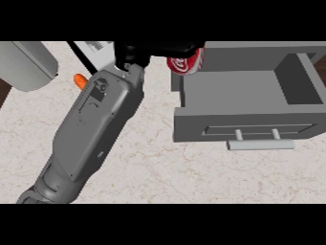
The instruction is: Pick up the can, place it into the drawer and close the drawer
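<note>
head view: one hand point(155, 51) reaches to the top edge, fingers curled round the red can point(186, 62), held just beside the open grey drawer's point(250, 91) left wall.

The light is even and soft. The arm point(94, 124) drops no visible shadow on the pale counter point(144, 177). The drawer point(254, 103) looks darker inside. No glare shows.

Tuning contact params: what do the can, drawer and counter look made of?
Can: probably painted metal, glossy red with white lettering. Drawer: matte grey, plastic or painted metal, hard to say; its handle is a paler grey bar. Counter: looks like polished stone, cream with faint reddish veins.
</note>
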Action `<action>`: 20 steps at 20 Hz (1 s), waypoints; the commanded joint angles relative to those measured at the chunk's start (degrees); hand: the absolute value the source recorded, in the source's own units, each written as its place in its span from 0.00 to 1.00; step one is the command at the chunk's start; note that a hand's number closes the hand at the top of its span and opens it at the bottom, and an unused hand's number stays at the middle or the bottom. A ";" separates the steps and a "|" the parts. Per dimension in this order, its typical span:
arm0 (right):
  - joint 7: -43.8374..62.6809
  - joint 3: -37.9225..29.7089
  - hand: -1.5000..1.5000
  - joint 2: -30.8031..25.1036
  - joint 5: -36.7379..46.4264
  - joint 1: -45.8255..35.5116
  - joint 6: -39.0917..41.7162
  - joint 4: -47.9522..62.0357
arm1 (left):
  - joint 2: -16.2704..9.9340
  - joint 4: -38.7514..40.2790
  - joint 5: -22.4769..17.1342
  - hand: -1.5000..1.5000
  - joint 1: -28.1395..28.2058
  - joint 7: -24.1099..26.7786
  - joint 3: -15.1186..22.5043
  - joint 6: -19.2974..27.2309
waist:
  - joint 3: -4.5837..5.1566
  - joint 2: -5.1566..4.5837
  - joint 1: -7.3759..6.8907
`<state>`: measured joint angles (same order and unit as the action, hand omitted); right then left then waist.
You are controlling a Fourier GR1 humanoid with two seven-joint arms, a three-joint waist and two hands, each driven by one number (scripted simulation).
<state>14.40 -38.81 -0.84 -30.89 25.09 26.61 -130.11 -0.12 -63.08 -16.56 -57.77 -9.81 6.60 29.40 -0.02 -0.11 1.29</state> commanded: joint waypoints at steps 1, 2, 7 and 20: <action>-1.38 0.81 0.00 0.80 1.06 1.07 0.68 -0.73 | 0.12 6.34 -2.68 1.00 -5.55 2.03 0.68 2.16 | 0.00 -0.03 0.30; -0.32 -0.59 0.00 0.80 -0.71 1.53 0.81 -2.16 | 0.12 9.23 -2.52 1.00 -7.94 2.15 -0.04 2.31 | 0.00 -0.07 0.56; 1.00 -1.14 0.00 0.15 -2.82 0.69 0.52 -2.13 | 0.12 16.43 -7.93 1.00 -9.49 8.52 2.20 1.17 | 0.00 -0.20 1.14; 1.25 1.31 0.00 -0.88 1.12 -3.82 -0.93 -1.01 | 0.12 26.74 -22.75 1.00 -20.80 11.47 14.45 9.96 | -0.07 -0.44 2.45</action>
<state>15.88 -37.91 -1.96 -30.48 21.89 25.25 -131.07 0.00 -38.46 -35.24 -76.53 0.70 17.31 36.62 -0.07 -0.50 3.31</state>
